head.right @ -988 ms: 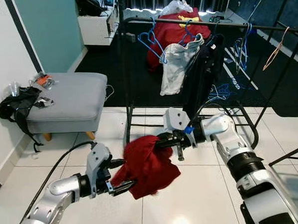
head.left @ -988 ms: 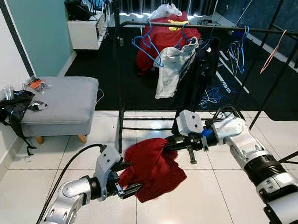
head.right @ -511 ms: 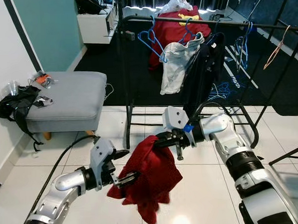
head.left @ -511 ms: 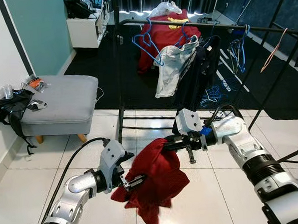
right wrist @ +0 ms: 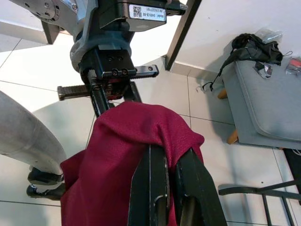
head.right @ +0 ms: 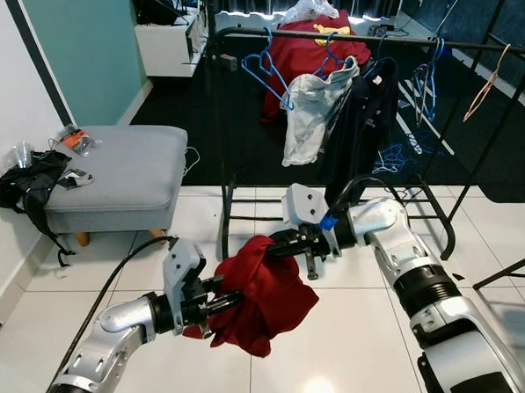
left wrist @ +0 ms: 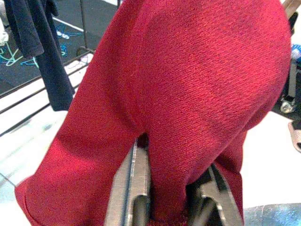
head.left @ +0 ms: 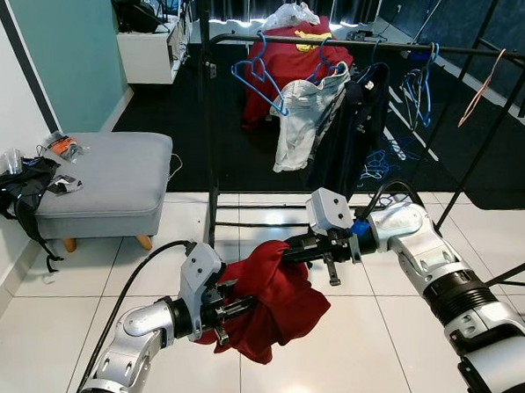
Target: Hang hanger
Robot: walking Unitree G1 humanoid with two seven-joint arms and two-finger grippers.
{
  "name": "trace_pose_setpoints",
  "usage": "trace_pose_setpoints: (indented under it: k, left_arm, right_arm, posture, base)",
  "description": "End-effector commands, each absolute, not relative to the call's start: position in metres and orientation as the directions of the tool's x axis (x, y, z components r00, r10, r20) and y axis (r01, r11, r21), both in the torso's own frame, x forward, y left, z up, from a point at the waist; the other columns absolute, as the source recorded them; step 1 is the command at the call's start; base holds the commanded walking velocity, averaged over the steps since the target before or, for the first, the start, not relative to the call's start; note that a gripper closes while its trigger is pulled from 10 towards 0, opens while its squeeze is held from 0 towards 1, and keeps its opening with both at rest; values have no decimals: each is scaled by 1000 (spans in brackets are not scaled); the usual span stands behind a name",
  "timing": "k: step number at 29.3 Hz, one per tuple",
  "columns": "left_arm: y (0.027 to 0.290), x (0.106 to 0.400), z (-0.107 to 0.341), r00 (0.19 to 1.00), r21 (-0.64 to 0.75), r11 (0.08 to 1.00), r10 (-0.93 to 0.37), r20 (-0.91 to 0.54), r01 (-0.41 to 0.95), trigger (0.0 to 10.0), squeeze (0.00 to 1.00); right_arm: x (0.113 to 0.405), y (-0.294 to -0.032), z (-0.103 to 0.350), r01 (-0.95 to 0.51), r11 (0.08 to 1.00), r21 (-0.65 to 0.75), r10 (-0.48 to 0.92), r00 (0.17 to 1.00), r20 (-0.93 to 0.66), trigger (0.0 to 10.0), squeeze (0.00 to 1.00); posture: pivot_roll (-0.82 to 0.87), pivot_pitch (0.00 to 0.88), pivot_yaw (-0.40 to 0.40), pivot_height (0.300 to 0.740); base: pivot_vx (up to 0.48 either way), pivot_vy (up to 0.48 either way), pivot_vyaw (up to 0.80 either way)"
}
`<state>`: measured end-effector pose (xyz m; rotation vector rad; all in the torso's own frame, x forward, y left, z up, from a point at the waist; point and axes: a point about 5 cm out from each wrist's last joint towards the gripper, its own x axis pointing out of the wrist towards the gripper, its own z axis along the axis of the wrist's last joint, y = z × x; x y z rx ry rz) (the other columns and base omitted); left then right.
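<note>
Right gripper (head.left: 287,250) is clamped on the top of a red garment (head.left: 272,297), its two black fingers (right wrist: 162,188) pressed together with the cloth draped over them and hanging down from their tips. Just below and to its left, the left gripper (head.left: 226,306) pinches a lower fold of the same garment; in the left wrist view the cloth fills the gap between its fingers (left wrist: 136,188), so it too is gripping fabric. The garment hangs between the two grippers above the white tiled floor (head.left: 359,359), its lower edge clear of the tiles

Beyond the right gripper stands a black rack (head.left: 208,129) with a rail running across. On the rail hang blue hangers (head.left: 254,78), a pale garment (head.left: 298,115) and a dark garment (head.left: 355,121). More blue hangers (head.left: 420,87) and a pink hanger (head.left: 481,88) sit farther along the rail to the right. Whether a hanger is inside the red garment cannot be told

Well off to the left of the left gripper is a grey ottoman (head.left: 103,183) with a black bag (head.left: 16,192) slumped over its far end
</note>
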<state>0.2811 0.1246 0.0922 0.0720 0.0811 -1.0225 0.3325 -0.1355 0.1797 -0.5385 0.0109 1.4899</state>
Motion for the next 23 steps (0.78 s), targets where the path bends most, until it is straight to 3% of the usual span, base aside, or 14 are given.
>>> trace_pose_setpoints:
  k: [1,16,17,18,21,22,23]
  left_arm:
    - [127,282,95,518,11,519,-851,-88,855,0,0]
    - [161,285,120,542,-6,545,-835,-98,838,0,0]
    - [166,284,125,536,-6,539,-838,-105,842,0,0]
    - [170,284,128,534,-4,537,-838,-112,843,0,0]
    - [170,284,128,534,-4,537,-838,-112,843,0,0]
    - [174,285,132,539,5,542,-835,-116,841,0,0]
    - [174,285,132,539,5,542,-835,-116,841,0,0]
  right_arm:
    - [334,-135,187,-937,3,-348,948,114,-298,0,0]
    - [336,-142,183,-944,84,-319,944,177,-278,39,0]
    - [336,-143,181,-952,93,-292,944,178,-279,1804,780]
    - [335,-145,179,-958,95,-270,943,174,-284,5373,1000]
    - [335,-145,179,-958,95,-270,943,174,-284,5373,1000]
    - [335,-147,177,-957,111,-267,938,190,-290,10000,1000]
    - [335,-147,177,-957,111,-267,938,190,-290,10000,1000]
  posture:
    - [-104,56,-91,740]
    - [-100,66,-87,740]
    - [-99,65,-86,740]
    - [-100,65,-86,740]
    - [-100,65,-86,740]
    - [-101,64,-87,740]
    - [-101,64,-87,740]
  base:
    - [0,0,0]
    - [0,0,0]
    - [0,0,0]
    - [0,0,0]
    - [0,0,0]
    - [0,0,0]
    - [0,0,0]
